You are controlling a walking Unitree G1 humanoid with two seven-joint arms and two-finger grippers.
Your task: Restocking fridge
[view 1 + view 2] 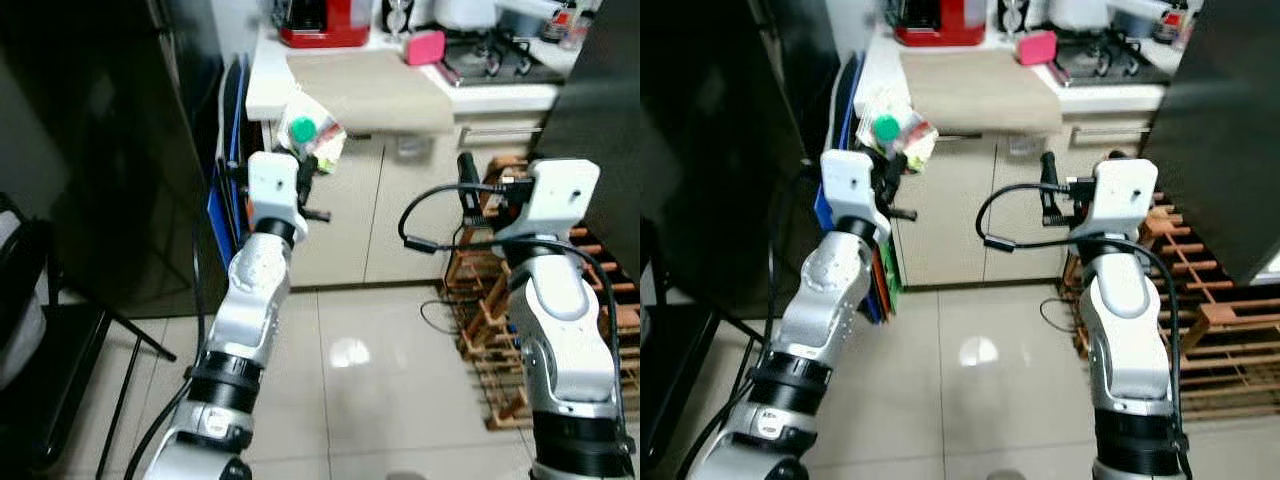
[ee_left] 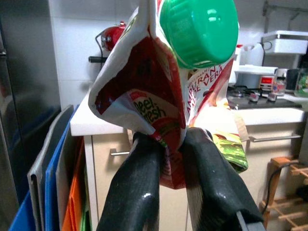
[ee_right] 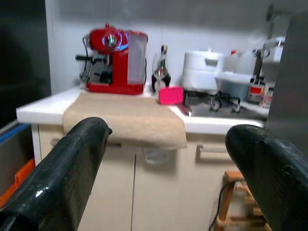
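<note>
My left gripper point(image 1: 305, 175) is raised in front of the counter and shut on a food pouch point(image 2: 154, 96) with red and white print and a green screw cap point(image 2: 199, 31). The pouch point(image 1: 312, 135) sticks up above the fingers, near the counter's left corner. The black fingers point(image 2: 139, 187) pinch its lower edge. My right gripper point(image 1: 467, 180) is held up to the right, before the cabinets, open with nothing between its fingers point(image 3: 62, 168). A dark fridge point(image 1: 100, 150) stands at the left.
A white counter point(image 1: 270, 85) with a beige mat point(image 1: 370, 90) carries a red coffee machine point(image 1: 322, 20), a pink object point(image 1: 424, 46) and a stove point(image 1: 500, 55). Coloured boards point(image 1: 228, 190) lean between fridge and cabinets. A wooden rack point(image 1: 490, 330) stands right. A black chair point(image 1: 50, 370) is left.
</note>
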